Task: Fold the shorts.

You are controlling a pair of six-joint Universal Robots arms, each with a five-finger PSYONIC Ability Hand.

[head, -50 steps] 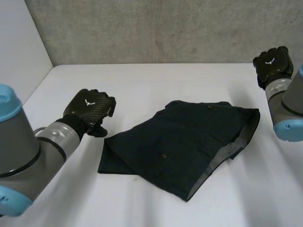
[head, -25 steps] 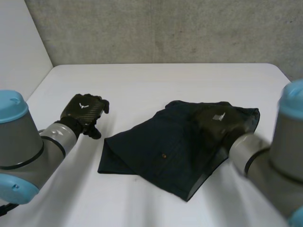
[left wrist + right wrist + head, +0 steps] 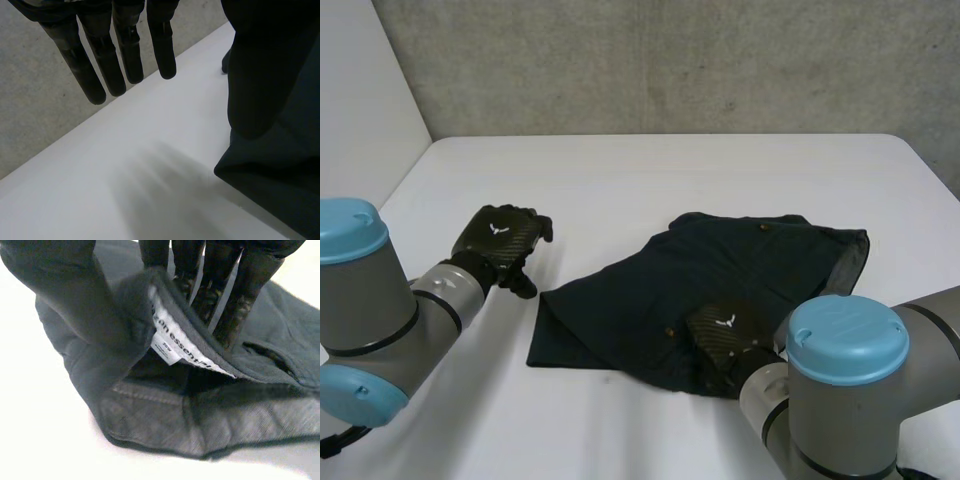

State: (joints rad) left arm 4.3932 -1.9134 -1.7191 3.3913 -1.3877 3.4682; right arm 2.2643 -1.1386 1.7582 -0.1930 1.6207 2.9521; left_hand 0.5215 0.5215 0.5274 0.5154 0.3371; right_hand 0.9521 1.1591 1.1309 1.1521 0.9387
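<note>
Dark navy shorts (image 3: 720,270) lie spread on the white table (image 3: 620,180), right of centre. My right hand (image 3: 725,340) is at their near edge, shut on the waistband. In the right wrist view the thumb (image 3: 75,290) and fingers (image 3: 235,300) pinch the waistband (image 3: 200,357) and lift it, so the white label (image 3: 167,347) inside shows. My left hand (image 3: 500,240) hovers just left of the shorts' left corner, open. In the left wrist view its fingers (image 3: 105,60) are straight and apart from the thumb, and the shorts' corner (image 3: 280,170) lies beside it on the table.
A grey concrete wall (image 3: 670,60) stands behind the table, and a white side panel (image 3: 360,110) is at the far left. Bare table surface surrounds the shorts on every side.
My right arm swung from the far right corner down to the shorts' near edge, and its hand closed on the waistband. The left hand opened and came down slightly.
</note>
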